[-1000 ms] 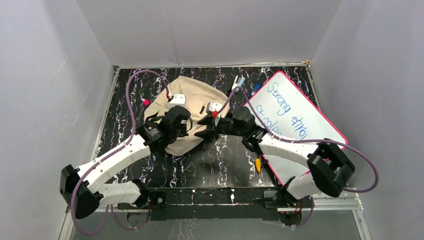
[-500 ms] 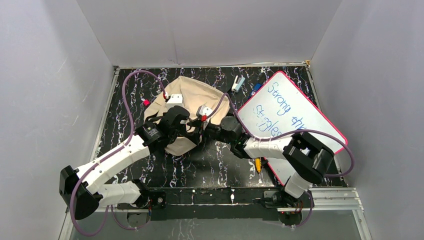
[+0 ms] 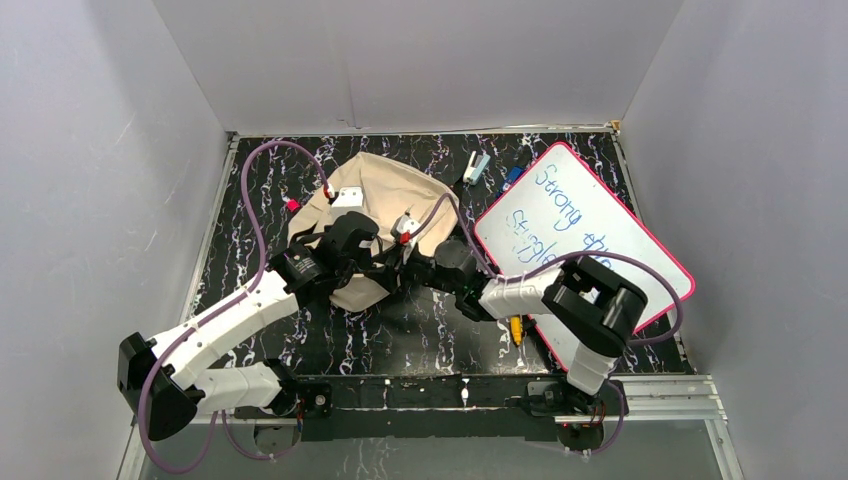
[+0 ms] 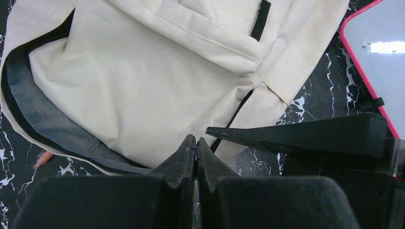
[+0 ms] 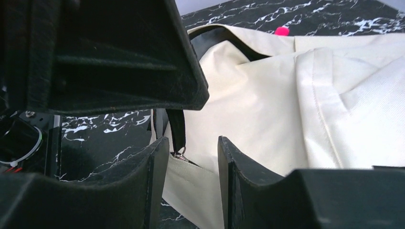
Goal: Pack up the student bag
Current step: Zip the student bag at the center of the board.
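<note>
The student bag point(image 3: 375, 195) is a beige backpack lying flat at the back left, its black zipper open on the grey lining point(image 4: 43, 119). My left gripper point(image 3: 383, 268) point(image 4: 196, 139) is shut at the bag's near edge, and a black zipper-pull strap point(image 5: 176, 128) runs up beside it. Just right of it, my right gripper point(image 3: 402, 266) point(image 5: 193, 140) is open. Its fingers point(image 4: 296, 136) stand either side of the bag's cloth corner point(image 5: 200, 181), beside the pull's metal ring point(image 5: 180, 154).
The pink-framed whiteboard point(image 3: 585, 235) lies right of the bag under the right arm. A pale stapler-like item point(image 3: 476, 166) and a blue item point(image 3: 513, 175) lie at the back. A small red piece point(image 3: 292, 204) lies left of the bag. A yellow item point(image 3: 516, 328) lies by the whiteboard's near edge.
The right arm has swung left, bringing its gripper up against the left gripper at the bag's near edge, with its jaws a little narrower. The left arm has held still.
</note>
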### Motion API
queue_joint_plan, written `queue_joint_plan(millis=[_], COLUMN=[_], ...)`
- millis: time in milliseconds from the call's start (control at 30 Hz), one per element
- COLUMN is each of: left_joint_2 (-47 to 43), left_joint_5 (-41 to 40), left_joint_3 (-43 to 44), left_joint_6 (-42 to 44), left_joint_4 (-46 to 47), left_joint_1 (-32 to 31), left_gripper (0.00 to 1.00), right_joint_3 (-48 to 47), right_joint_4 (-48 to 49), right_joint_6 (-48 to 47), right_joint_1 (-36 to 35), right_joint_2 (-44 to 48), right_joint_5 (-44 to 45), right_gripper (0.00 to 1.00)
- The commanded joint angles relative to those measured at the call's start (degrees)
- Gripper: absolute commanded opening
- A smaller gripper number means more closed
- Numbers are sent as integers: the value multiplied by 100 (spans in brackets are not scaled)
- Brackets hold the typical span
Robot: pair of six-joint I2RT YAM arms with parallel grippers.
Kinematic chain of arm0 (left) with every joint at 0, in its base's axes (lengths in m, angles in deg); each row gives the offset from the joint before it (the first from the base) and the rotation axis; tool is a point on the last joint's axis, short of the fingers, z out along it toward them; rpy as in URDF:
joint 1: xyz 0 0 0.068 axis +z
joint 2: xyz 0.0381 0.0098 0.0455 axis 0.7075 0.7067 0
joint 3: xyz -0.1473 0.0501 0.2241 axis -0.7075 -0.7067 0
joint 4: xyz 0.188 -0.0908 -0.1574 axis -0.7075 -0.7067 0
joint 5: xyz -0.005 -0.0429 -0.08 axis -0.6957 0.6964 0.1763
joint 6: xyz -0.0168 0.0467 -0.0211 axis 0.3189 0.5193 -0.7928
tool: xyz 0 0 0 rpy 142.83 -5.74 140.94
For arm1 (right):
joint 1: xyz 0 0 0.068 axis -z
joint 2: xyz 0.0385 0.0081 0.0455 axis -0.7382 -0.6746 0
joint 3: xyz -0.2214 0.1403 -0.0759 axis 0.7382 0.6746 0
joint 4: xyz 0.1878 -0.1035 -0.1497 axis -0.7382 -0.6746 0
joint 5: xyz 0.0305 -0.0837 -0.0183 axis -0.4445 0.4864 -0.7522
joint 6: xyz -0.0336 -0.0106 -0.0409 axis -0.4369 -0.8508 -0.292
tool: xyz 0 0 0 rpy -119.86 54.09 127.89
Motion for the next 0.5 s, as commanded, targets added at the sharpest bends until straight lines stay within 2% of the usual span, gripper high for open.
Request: queue_joint_plan(millis=[0,267,467], left_joint_2=[-180,-203,-287], left_joint_5=[-201,-164,-169], left_joint_3=[50,-1,-97], left_joint_6=[-67,-146,-237], left_joint_4=[-21,-21,-23], left_joint_1=[21,18,23], left_gripper=[0,0,0], right_joint_3=[-122,-116,-56], right_joint_4=[585,894,1056], right_joint_6=[145,273,266], right_joint_1=[-67,-76,-81], right_joint_2=[-155,-303,-284], right_joint_5=[72,182,150], right_gripper=[49,27,6])
